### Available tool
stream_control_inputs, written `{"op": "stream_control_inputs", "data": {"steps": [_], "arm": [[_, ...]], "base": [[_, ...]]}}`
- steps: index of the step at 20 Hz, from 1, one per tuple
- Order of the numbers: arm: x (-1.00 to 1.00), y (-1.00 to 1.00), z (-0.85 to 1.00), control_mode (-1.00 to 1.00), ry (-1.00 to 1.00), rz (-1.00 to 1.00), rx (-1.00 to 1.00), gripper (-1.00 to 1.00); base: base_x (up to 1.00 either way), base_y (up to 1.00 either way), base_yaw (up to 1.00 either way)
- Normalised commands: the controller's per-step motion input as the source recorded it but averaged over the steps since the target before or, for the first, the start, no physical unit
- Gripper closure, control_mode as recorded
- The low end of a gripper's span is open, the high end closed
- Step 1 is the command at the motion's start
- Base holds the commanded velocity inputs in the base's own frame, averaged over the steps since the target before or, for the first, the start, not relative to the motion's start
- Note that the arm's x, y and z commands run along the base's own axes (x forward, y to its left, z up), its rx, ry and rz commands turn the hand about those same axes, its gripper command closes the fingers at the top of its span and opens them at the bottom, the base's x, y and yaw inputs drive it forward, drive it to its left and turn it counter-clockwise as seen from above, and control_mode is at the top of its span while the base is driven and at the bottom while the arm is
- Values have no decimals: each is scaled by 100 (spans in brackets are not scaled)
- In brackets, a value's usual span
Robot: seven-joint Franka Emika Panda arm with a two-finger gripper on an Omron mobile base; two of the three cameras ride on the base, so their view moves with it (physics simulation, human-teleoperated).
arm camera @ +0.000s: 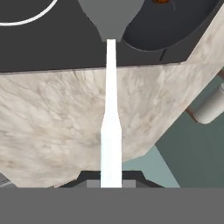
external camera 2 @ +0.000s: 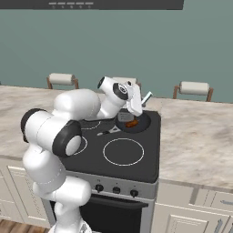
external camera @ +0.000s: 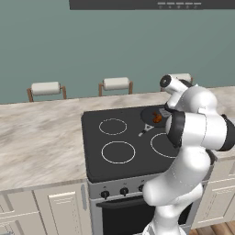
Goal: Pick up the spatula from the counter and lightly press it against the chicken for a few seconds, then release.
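Hand view: spatula (arm camera: pixel 110 109) in tool (arm camera: pixel 110 181); right base view: chicken (external camera 2: pixel 132 123) in pan (external camera 2: pixel 145 121).

Rear wall (external camera: pixel 92 46): plain teal-grey, flat even light. Beige marbled stone counter (external camera: pixel 41 137) runs the full width. A black glass-topped range (external camera: pixel 94 133) with white burner rings and dark front knobs is set into it. Cream panelled cabinets (external camera: pixel 59 206) stand below. 3 white-cushioned wooden stools (external camera: pixel 46 88) stand behind. Dark extractor hood (external camera: pixel 114 4) is overhead. Brown wood floor (external camera: pixel 220 228).

Spatula (arm camera: pixel 111 109) blade over dark pan (arm camera: pixel 175 30)
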Motion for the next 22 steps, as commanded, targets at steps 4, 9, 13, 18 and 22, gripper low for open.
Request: {"op": "stream_control_inputs", "data": {"steps": [4,9,13,18,22], "arm": [[8,2,0,-100,0,0,0,100],[10,0,0,-100,0,0,0,100],[8,0,0,-100,0,0,0,100],[7,0,-1,-100,0,0,0,100],[1,0,-9,-100,0,0,0,100]], "base": [[0,0,0],[0,0,0],[0,0,0],[0,0,0],[0,0,0]]}}
